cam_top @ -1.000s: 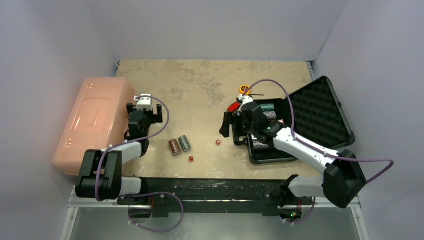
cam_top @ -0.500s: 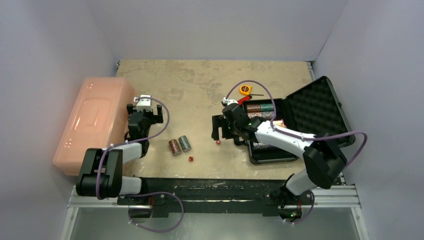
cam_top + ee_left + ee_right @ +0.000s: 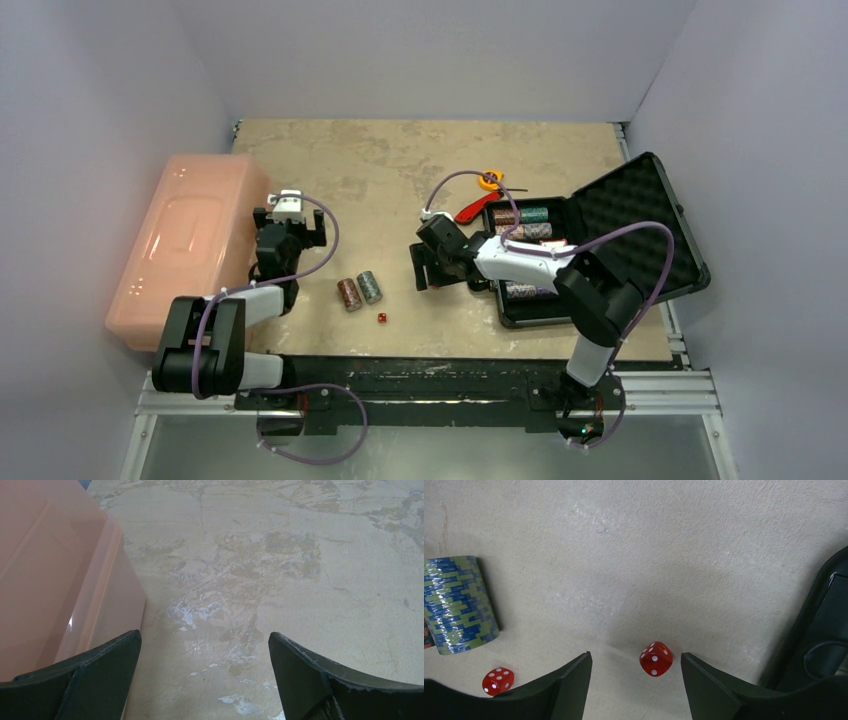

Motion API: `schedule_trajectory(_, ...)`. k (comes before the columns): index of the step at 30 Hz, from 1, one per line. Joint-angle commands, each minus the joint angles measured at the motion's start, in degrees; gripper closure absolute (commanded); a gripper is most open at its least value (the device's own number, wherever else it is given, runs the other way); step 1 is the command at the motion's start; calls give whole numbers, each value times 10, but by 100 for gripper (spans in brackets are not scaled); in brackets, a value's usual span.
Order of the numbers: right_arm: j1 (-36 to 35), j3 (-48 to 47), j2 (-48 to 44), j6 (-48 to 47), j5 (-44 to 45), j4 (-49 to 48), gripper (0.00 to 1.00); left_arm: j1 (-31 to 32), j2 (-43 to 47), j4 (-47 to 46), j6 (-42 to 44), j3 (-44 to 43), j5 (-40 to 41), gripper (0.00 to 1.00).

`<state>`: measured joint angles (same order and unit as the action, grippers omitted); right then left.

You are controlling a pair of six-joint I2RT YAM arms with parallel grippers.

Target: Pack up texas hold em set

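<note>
Straddling one red die (image 3: 655,658), the right hand (image 3: 635,656) stands spread; chip roll (image 3: 459,605), second die (image 3: 498,681) nearby

A red die (image 3: 656,658) lies between the right gripper's (image 3: 635,656) parted jaws, untouched, with bare tabletop (image 3: 674,555) on either side. Just outside one jaw rises the black case (image 3: 824,630) wall; outside the other lie a second die (image 3: 498,681) and a blue-green chip roll (image 3: 459,602). The pink bin (image 3: 50,580) crowds one jaw of the wide-open left gripper (image 3: 205,637); open tabletop lies ahead
</note>
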<state>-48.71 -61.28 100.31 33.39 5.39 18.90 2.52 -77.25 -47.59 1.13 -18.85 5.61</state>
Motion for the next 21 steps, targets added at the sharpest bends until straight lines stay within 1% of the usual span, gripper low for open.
schedule_trajectory(1,-4,-36,0,8,26,7,31,-5,-1,-39,-7,3,-7,0)
schedule_trajectory(4,-4,-48,6,6,40,18,34,-5,-1,-39,-7,4,-7,0)
schedule_trajectory(9,-4,-54,16,5,45,26,42,-5,-1,-39,-7,3,-7,0)
schedule_trajectory(16,-8,-54,24,10,52,34,43,-5,-1,-39,-7,4,-7,0)
schedule_trajectory(20,-12,-54,27,11,55,39,45,-5,-1,-39,-7,4,-7,0)
schedule_trajectory(21,-14,-53,29,12,56,40,48,-5,-1,-39,-7,4,-7,0)
